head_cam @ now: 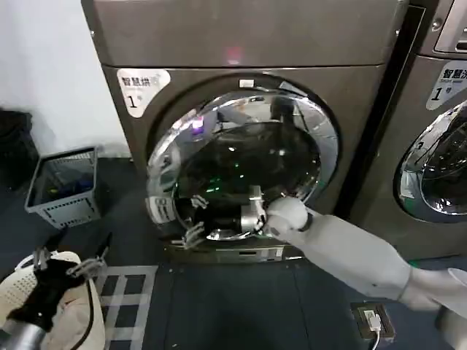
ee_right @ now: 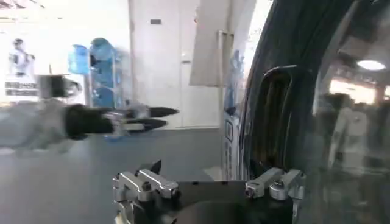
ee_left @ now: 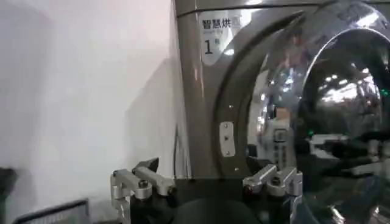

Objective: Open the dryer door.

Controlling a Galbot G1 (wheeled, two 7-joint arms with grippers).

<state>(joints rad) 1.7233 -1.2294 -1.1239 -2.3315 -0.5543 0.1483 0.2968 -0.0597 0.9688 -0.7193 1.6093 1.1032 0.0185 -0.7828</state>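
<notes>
At the dryer's (head_cam: 241, 44) front, the door (head_cam: 241, 157) stands slightly ajar, its chrome rim swung out on the robot's left side. The right hand (head_cam: 195, 219) reaches in low at the door's lower left rim, fingers spread open, gripping nothing. The left hand (head_cam: 69, 259) waits low and well to the left, near a basket (head_cam: 64, 191) on the floor, fingers also open and empty.

Big round chrome-rimmed dryer door with dark glass centre (head_cam: 244, 164): slightly ajar, on the grey machine's front, centre scene.
</notes>
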